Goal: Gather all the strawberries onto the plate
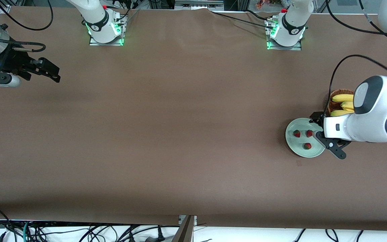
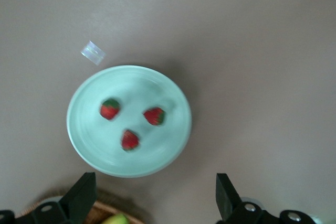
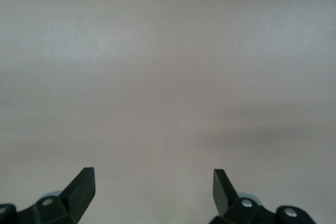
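1. I see the round, shallow, pale mint-green plate (image 1: pixel 296 144) lying on the brown worktop (image 1: pixel 180 134) toward the left arm's end of it.
2. All three tiny red strawberries with green leafy tops (image 2: pixel 130 140) lie on the plate, each apart from the others. None touches the rim.
3. My left hand (image 1: pixel 321 134) hangs over the edge of the plate that faces the basket. Its two black fingers (image 2: pixel 79 198) are spread wide and released, with nothing between them. In the left wrist view the plate and berries show in the gap below them.
4. The brown wicker basket (image 1: pixel 335 101) stands just beside the plate, farther from the front camera. It holds yellow bananas (image 1: pixel 343 98), partly covered by the left arm's white wrist.
5. A small clear scrap (image 2: pixel 93 52) lies on the worktop near the plate's rim. I cannot tell what it is.
6. My right hand (image 1: pixel 50 70) waits at the right arm's end of the worktop, well apart from the plate. Its fingers (image 3: pixel 81 187) are also released and hold nothing, with only bare worktop under them.
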`<state>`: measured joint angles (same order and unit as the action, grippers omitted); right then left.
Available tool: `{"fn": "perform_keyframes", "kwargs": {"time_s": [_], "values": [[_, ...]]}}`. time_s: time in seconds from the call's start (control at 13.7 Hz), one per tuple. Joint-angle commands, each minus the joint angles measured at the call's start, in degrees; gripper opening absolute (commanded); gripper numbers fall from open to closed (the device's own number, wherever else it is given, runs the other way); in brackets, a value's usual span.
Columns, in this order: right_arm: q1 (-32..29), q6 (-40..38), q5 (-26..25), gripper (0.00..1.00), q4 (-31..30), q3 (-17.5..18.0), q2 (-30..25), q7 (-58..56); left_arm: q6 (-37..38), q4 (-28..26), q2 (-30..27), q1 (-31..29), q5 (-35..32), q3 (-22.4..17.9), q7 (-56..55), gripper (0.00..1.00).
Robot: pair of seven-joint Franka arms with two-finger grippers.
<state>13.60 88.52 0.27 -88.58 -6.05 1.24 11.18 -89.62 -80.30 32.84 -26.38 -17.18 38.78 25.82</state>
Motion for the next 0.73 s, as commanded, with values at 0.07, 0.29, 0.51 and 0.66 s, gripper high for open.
{"fn": "perform_keyframes", "kwargs": {"time_s": [0.07, 0.29, 0.51, 0.66], "values": [[-0.1, -0.1, -0.3, 0.99, 1.0, 0.3, 0.3, 0.4, 11.6, 7.6, -2.9, 0.9, 1.8, 4.5, -16.2, 1.0], [-0.1, -0.1, -0.3, 0.99, 1.0, 0.3, 0.3, 0.4, 11.6, 7.8, -8.6, 0.9, 2.1, 4.6, -24.1, 1.0], [-0.1, -0.1, -0.3, 0.99, 1.0, 0.3, 0.3, 0.4, 6.1, 7.6, -13.6, 7.1, 7.8, -5.6, -25.9, 1.0], [-0.1, -0.1, -0.3, 0.99, 1.0, 0.3, 0.3, 0.4, 5.1, 4.2, -18.2, 12.3, 14.6, -16.1, -26.6, 1.0]]}}
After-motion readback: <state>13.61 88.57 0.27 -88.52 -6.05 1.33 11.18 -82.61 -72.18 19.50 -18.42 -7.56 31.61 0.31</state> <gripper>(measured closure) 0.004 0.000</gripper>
